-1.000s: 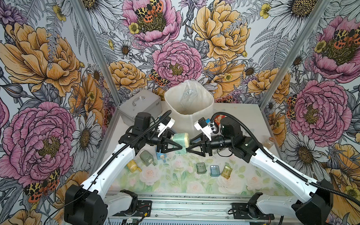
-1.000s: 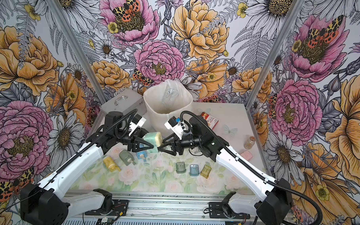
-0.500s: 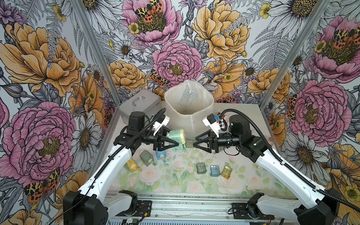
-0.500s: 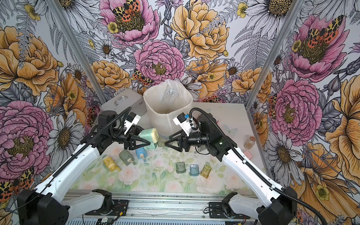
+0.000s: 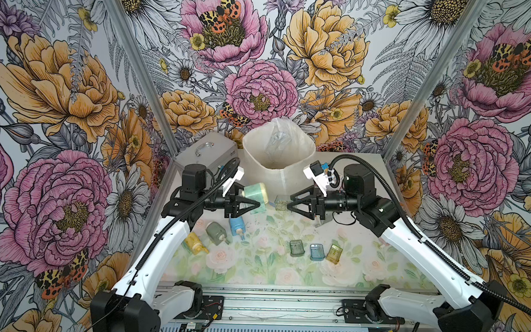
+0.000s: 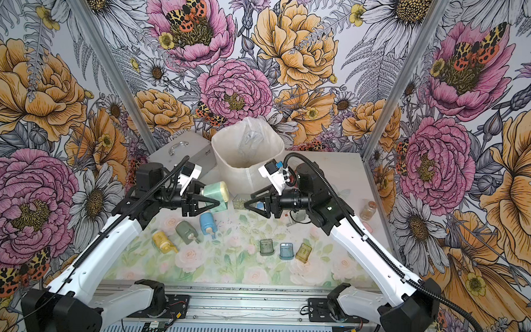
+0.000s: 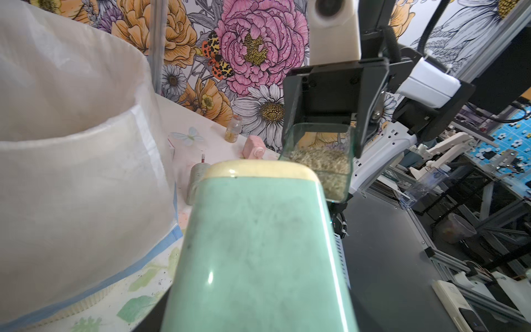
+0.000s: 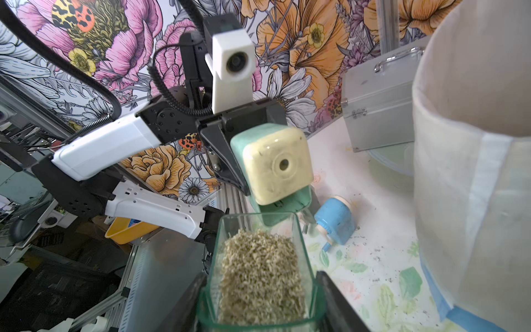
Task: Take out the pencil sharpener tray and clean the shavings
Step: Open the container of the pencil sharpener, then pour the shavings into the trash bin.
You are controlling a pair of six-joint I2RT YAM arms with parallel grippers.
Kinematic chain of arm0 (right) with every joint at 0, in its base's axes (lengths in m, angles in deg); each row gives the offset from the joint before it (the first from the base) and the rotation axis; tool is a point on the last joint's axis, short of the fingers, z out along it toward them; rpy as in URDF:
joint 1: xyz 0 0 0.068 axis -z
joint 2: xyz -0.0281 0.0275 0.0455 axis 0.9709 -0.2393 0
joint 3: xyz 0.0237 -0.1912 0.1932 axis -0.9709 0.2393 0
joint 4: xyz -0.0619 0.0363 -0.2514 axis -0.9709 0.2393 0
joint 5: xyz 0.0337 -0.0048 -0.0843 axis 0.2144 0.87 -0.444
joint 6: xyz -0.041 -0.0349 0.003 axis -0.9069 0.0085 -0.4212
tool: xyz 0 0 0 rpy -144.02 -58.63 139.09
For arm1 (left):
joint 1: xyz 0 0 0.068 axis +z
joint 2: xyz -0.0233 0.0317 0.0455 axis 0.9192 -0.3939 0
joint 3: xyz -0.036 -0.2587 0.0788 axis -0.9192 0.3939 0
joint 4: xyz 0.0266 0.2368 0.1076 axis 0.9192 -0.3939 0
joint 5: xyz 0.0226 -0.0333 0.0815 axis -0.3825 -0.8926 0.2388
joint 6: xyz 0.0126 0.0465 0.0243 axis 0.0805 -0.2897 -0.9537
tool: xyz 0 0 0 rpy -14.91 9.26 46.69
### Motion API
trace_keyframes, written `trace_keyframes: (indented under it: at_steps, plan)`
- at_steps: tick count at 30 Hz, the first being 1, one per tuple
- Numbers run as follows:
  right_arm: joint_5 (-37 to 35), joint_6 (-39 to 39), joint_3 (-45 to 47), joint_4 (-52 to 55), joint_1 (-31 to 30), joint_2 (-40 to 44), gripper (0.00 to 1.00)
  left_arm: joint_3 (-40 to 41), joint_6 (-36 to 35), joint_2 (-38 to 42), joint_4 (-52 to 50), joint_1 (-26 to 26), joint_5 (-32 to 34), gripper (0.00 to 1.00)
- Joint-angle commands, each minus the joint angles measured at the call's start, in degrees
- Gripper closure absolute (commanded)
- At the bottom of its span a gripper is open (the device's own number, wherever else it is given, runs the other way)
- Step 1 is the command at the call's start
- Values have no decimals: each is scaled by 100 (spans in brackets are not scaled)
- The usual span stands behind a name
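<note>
clamping a glossy, boxy mint-and-cream sharpener [image 5: 255, 192], the left gripper [image 5: 252, 201] is holding it aloft. the right gripper [image 5: 289, 204] is pinching a clear rectangular tray [image 8: 298, 244] of crumbly tan shavings [image 8: 258, 273].

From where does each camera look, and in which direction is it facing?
Top views: high above the arm bases, looking down at the table; both arms, left gripper and right gripper show.
Left wrist: looks along the held green sharpener at the right gripper; own gripper mostly hidden.
Right wrist: looks over the held tray of shavings at the left gripper; own fingertips show.
Shared: both wrist views show the white bin.
</note>
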Motion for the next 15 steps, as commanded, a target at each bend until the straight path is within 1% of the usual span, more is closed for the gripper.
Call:
trace_keyframes:
  at_steps: [1,5,6,9,12,15]
  plan:
    - [-143,124,-395,-79,33,-53,57,-75,163,291,-24,141,461,97]
    - [-268,227,-692,-87,18,-251,57,103,114,656,-24,184,1183,94]
    - [-291,255,-775,-91,9,-331,57,142,93,698,-24,191,1282,94]
    - [-360,327,-1039,-89,-16,-541,57,182,91,726,-23,193,1496,100]
    - [-444,405,-1350,-88,-78,-796,57,198,92,756,-16,214,1920,100]
    - [-593,499,-1671,-90,-183,-1076,57,215,110,795,-15,332,2211,100]
